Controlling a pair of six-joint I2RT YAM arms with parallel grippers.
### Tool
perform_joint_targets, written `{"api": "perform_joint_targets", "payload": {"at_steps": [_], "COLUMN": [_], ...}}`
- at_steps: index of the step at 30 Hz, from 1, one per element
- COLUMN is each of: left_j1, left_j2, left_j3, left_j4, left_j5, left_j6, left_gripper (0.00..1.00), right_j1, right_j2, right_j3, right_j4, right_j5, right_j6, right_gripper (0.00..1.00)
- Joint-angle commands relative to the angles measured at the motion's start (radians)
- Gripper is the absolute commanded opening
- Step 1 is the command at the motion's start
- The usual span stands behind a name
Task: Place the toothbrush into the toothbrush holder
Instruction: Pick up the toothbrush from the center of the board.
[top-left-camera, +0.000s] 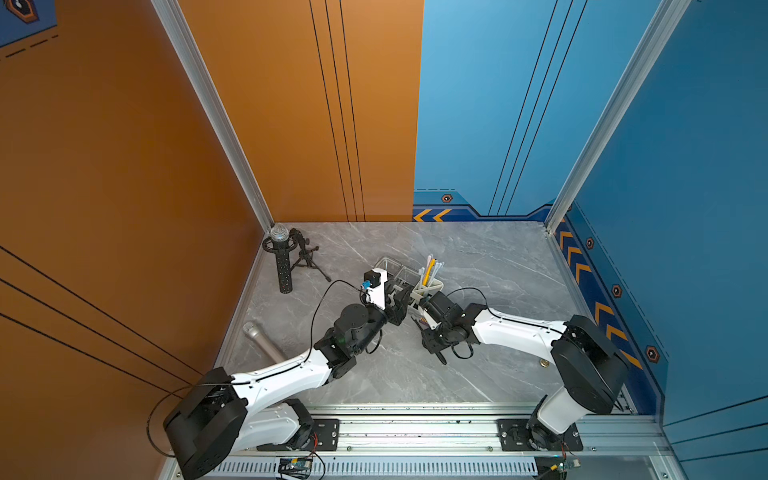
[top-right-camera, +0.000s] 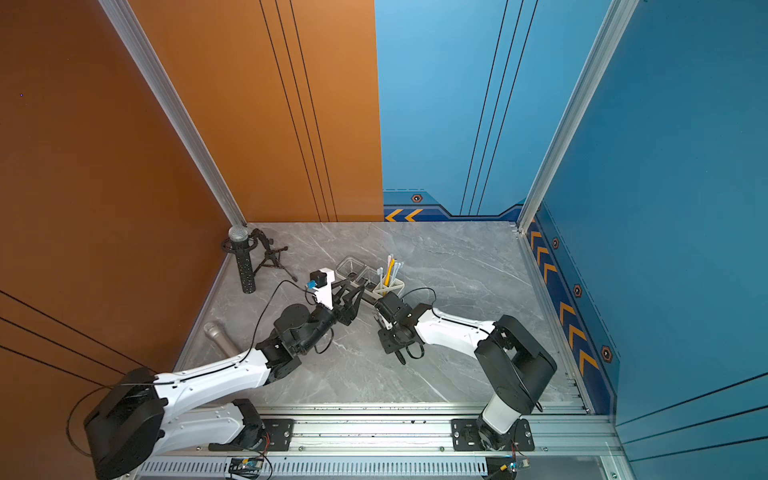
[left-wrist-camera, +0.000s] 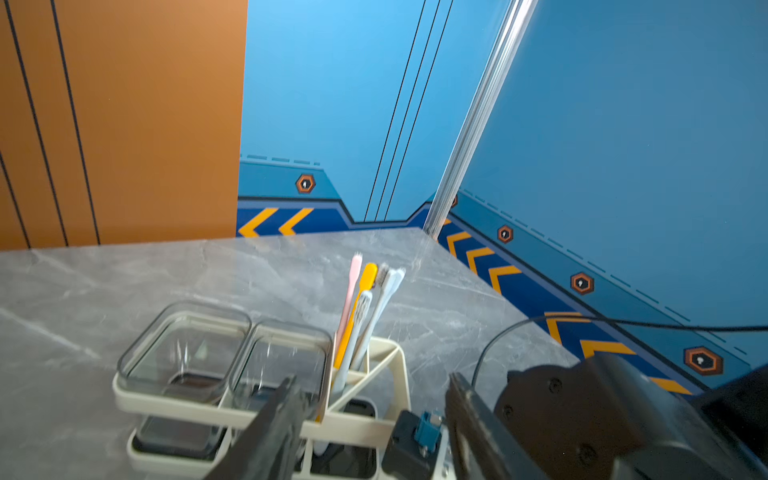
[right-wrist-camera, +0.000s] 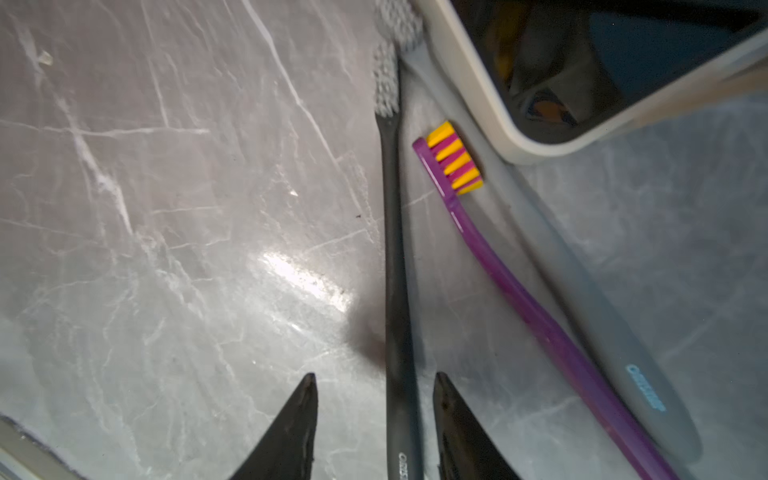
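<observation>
One black toothbrush (right-wrist-camera: 392, 249) is straddled on the table (right-wrist-camera: 166, 208) by the released right hand (right-wrist-camera: 375, 376). Handle should be centred before clenching, purple toothbrush (right-wrist-camera: 515, 295) avoided. Left hand (left-wrist-camera: 372, 378) is released too.

toothbrush holder (left-wrist-camera: 174, 409) — white, slatted, upright | black toothbrush (right-wrist-camera: 394, 257) — lying flat near its corner
</observation>
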Motion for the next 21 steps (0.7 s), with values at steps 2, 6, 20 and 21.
{"api": "perform_joint_targets", "payload": {"at_steps": [2,6,20,21], "left_j1": [-0.010,-0.016,-0.015,-0.014], "left_j2": [-0.104,-0.209,-0.258,-0.258], "left_j3": [0.009,-0.062,-0.044,-0.040], "left_j4": [-0.337,-0.349,-0.452,-0.470], "left_j5": [-0.038,-0.075,-0.104,-0.105], "left_j6": [-0.106,-0.130,-0.129,-0.138], "left_gripper": [0.57,0.57,0.57,0.57], "right_j1": [0.011,0.032,0.102,0.103], "right_j2": [0.021,0.043,0.104,0.101], "right_j3": [0.022,0.026,0.004,0.002], "right_j4": [-0.049,-0.048,-0.010,-0.006], "right_j5": [0.051,0.084,0.118,0.118], "right_j6": [0.009,0.021,0.054,0.055], "right_gripper": [0.43,0.39,0.04,0.01]}}
